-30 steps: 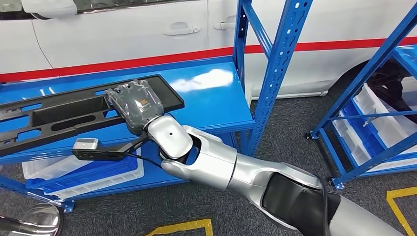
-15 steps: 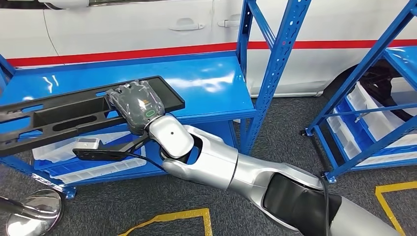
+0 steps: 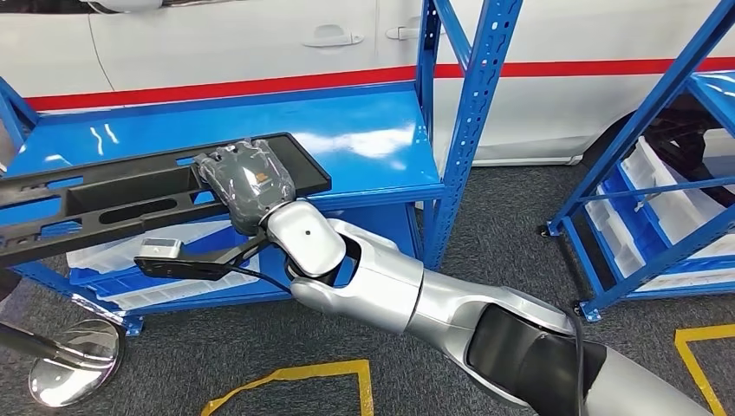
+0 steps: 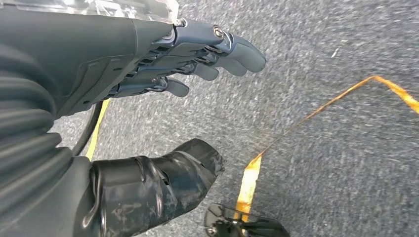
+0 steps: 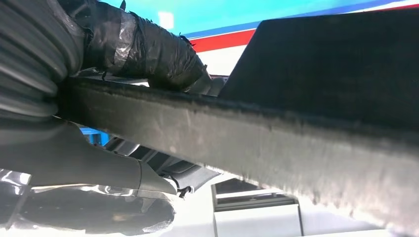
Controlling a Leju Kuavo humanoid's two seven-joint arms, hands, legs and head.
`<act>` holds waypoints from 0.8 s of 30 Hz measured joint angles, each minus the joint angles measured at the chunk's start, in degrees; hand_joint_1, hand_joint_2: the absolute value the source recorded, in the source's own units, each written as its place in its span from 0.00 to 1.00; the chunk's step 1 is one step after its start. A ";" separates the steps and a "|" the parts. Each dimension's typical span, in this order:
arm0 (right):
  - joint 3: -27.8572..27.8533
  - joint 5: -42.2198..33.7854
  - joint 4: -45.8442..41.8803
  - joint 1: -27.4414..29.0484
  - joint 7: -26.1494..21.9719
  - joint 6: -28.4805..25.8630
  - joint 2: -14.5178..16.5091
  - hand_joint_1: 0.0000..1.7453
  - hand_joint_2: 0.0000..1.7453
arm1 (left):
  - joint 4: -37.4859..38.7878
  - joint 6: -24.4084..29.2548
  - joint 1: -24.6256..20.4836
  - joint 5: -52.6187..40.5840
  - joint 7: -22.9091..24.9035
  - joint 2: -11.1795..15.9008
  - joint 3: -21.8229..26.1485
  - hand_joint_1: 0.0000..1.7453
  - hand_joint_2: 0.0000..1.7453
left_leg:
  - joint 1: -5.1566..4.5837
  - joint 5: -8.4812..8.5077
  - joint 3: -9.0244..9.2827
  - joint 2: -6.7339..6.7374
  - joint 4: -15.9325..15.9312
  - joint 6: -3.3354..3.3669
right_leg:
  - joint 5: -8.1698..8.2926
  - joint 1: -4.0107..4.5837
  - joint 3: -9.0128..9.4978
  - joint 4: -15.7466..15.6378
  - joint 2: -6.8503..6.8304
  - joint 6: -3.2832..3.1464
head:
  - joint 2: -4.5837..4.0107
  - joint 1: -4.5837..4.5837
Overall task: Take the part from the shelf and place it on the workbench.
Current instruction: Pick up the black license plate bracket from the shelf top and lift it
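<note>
The part is a long black plastic panel (image 3: 104,204) with open slots, held up in front of the blue shelf board (image 3: 373,139) and reaching past its left end. My right hand (image 3: 247,186), in a clear plastic cover, grips the panel near its right end. In the right wrist view the panel's edge (image 5: 276,143) runs across close up, with the tape-wrapped thumb (image 5: 148,49) lying against it. My left hand (image 4: 163,59) hangs over grey carpet with its fingers apart and nothing in it.
A white car with a red stripe (image 3: 260,85) stands behind the shelf. Blue uprights (image 3: 472,130) rise at the shelf's right end. Bins (image 3: 165,282) sit on the lower level. A second blue rack with bins (image 3: 659,217) stands at right. Yellow tape (image 3: 295,377) marks the floor.
The whole picture has shifted a little, so the camera has moved. My right hand keeps its hold on the black panel at the same place.
</note>
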 joint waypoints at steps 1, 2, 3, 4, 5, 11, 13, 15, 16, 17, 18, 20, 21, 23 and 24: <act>0.00 0.07 0.00 0.02 -0.02 0.02 0.00 1.00 1.00 | 0.00 -0.04 0.06 -0.01 -0.01 0.01 0.00 0.00 1.00 | 0.02 -0.16 -0.46 0.05 1.68 -0.10 | 0.04 0.05 -0.13 0.06 -0.48 -0.06 | 0.00 0.01; 0.00 0.10 -0.01 0.03 -0.04 0.03 0.00 1.00 1.00 | 0.00 -0.05 0.08 -0.01 -0.03 0.02 0.00 0.00 1.00 | 0.01 1.51 1.17 0.25 -1.02 0.03 | 0.03 0.06 -0.14 0.11 -0.83 -0.04 | 0.00 0.01; 0.00 0.13 -0.03 0.02 -0.06 0.03 0.00 1.00 1.00 | 0.00 -0.05 0.05 -0.01 -0.07 0.04 0.00 0.00 1.00 | -0.08 3.06 3.36 0.95 -5.05 0.24 | 0.00 0.10 -0.11 0.16 -1.19 0.01 | 0.00 0.01; 0.00 0.15 -0.07 -0.01 -0.06 0.03 0.00 1.00 1.00 | 0.00 -0.05 -0.03 -0.01 -0.11 0.09 0.00 0.00 1.00 | -0.40 4.16 5.45 1.78 -8.74 0.57 | 0.01 0.21 -0.13 0.15 -1.55 0.13 | 0.00 0.02; 0.00 0.17 -0.12 -0.04 -0.06 0.03 0.00 1.00 1.00 | 0.00 -0.05 -0.10 -0.02 -0.16 0.14 0.00 0.00 1.00 | -0.73 4.80 6.89 2.45 -11.45 0.99 | 0.04 0.32 -0.14 0.10 -1.89 0.31 | 0.00 0.08; 0.00 0.52 -0.50 -0.14 -0.27 0.35 -0.02 1.00 1.00 | 0.00 -0.04 -0.03 -0.04 -0.38 0.30 0.00 0.00 1.00 | -0.75 5.46 7.53 1.03 -14.24 3.18 | -1.81 0.41 -1.32 2.41 -1.29 1.84 | 0.00 0.33; 0.00 0.66 -0.50 -0.09 -0.36 0.66 -0.06 1.00 1.00 | 0.00 0.01 -0.11 -0.09 -0.40 0.29 0.00 0.00 1.00 | -0.65 5.66 7.42 0.09 -14.36 3.62 | -5.27 0.33 -4.60 9.25 0.55 1.99 | 0.01 0.57; 0.00 0.71 -0.48 0.17 -0.43 0.92 -0.14 1.00 1.00 | 0.00 0.14 -0.12 -0.14 -0.41 0.29 0.00 0.00 1.00 | -0.69 5.62 7.25 -1.06 -14.11 3.76 | -6.86 0.34 -7.56 15.15 1.03 2.05 | 0.01 0.66; 0.01 0.73 -0.48 0.26 -0.45 1.01 -0.19 1.00 1.00 | 0.00 0.22 -0.09 -0.18 -0.41 0.29 0.00 0.00 1.00 | -0.70 5.56 7.21 -1.71 -13.91 3.77 | -6.00 0.34 -7.77 15.30 1.12 2.03 | 0.01 0.66; 0.01 0.74 -0.48 0.29 -0.49 1.05 -0.25 1.00 1.00 | 0.00 0.31 -0.08 -0.29 -0.42 0.29 0.00 0.00 1.00 | -0.71 5.46 7.19 -2.39 -13.66 3.73 | -4.16 0.33 -6.97 13.29 1.33 1.92 | 0.00 0.67; 0.01 0.76 -0.48 0.26 -0.51 1.07 -0.29 1.00 1.00 | 0.00 0.40 -0.08 -0.40 -0.42 0.28 0.00 0.00 1.00 | -0.71 5.30 7.18 -3.05 -13.37 3.64 | -1.84 0.33 -5.42 9.70 1.89 1.71 | 0.00 0.67; 0.00 0.86 -0.56 0.10 -0.53 1.09 -0.37 1.00 1.00 | 0.01 0.56 -0.16 -0.63 -0.39 0.24 0.00 0.00 1.00 | -0.70 4.99 6.76 -4.20 -12.66 3.29 | 0.69 0.12 -2.63 3.41 4.12 1.23 | 0.00 0.46; 0.00 0.92 -0.68 0.03 -0.55 1.10 -0.42 1.00 1.00 | 0.01 0.63 -0.22 -0.67 -0.39 0.23 0.00 0.00 1.00 | -0.59 4.96 6.38 -4.68 -12.36 3.00 | 0.93 0.10 -1.95 1.79 4.95 1.06 | 0.00 0.33; 0.00 1.05 -0.93 -0.07 -0.57 1.18 -0.54 1.00 1.00 | 0.02 0.73 -0.17 -0.72 -0.44 0.27 0.00 0.00 1.00 | -0.33 5.18 5.72 -5.68 -12.26 2.30 | 0.64 0.13 -1.61 0.91 4.95 0.82 | 0.00 0.16; 0.00 1.10 -1.05 -0.06 -0.57 1.25 -0.57 1.00 1.00 | 0.02 0.75 -0.02 -0.73 -0.48 0.27 0.00 0.00 1.00 | -0.22 5.21 5.55 -5.57 -12.34 1.95 | 0.79 0.10 -1.47 0.66 4.42 0.56 | 0.00 0.18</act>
